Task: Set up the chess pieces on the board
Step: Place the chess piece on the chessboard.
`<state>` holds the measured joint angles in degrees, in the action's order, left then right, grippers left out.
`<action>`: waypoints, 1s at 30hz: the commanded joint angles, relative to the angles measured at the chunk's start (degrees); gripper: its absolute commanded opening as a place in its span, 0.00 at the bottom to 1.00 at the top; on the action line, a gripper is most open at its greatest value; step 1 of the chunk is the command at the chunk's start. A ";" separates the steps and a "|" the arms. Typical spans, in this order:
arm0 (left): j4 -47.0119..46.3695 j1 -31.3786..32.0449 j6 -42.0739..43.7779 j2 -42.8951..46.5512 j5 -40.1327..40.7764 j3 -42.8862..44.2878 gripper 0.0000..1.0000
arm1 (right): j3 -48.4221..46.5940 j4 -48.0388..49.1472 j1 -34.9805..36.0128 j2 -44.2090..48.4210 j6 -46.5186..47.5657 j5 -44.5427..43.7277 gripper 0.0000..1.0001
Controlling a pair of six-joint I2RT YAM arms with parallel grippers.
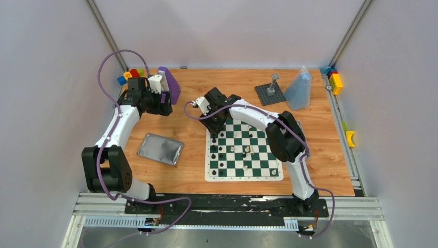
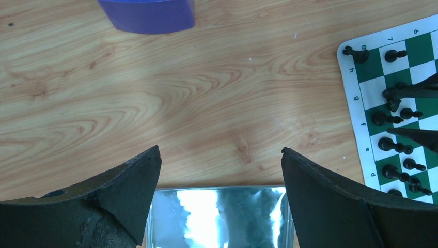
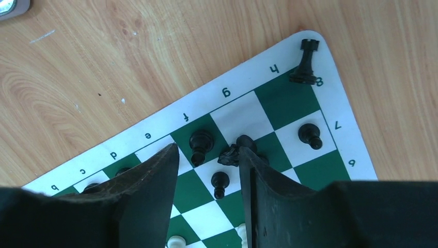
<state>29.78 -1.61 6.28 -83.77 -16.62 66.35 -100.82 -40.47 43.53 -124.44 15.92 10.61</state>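
Note:
The green and white board (image 1: pixel 243 177) lies in the middle of the table. Black chess pieces (image 1: pixel 213 150) stand along its left columns and a few white ones (image 1: pixel 248 152) near its middle. My right gripper (image 1: pixel 217 123) hangs over the board's far left corner, open (image 3: pixel 206 152). A black pawn (image 3: pixel 220 183) stands between its fingers, untouched. A black knight (image 3: pixel 232 153) leans at the tip of the right finger (image 3: pixel 258 181). A black rook (image 3: pixel 306 62) lies on its side on the corner. My left gripper (image 1: pixel 164 103) is open (image 2: pixel 220 150) and empty above bare wood, left of the board (image 2: pixel 356 98).
A silver tin (image 1: pixel 160 149) lies left of the board, below my left gripper (image 2: pixel 217 217). A purple object (image 1: pixel 170 82) and toy blocks (image 1: pixel 131 75) sit at the far left. A grey studded plate (image 1: pixel 269 93), a clear bag (image 1: pixel 298 89) and more blocks (image 1: pixel 334 80) sit at the far right.

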 commanded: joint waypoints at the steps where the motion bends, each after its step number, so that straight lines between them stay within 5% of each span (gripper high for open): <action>1: -1.30 -0.34 -0.38 0.73 -1.23 0.14 0.94 | -2.96 1.27 -1.93 4.68 -2.03 0.72 0.48; 14: -1.22 -0.41 -0.28 0.95 -1.31 0.04 0.94 | -3.50 1.27 -3.43 1.40 -2.93 0.22 0.36; 30: -1.31 -0.36 -0.13 0.89 -1.18 -0.04 0.94 | -5.81 0.04 -3.38 -2.66 -2.13 0.90 0.37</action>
<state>29.78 -1.61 6.28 -83.77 -17.26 66.35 -103.74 -40.38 39.72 -126.17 13.61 11.03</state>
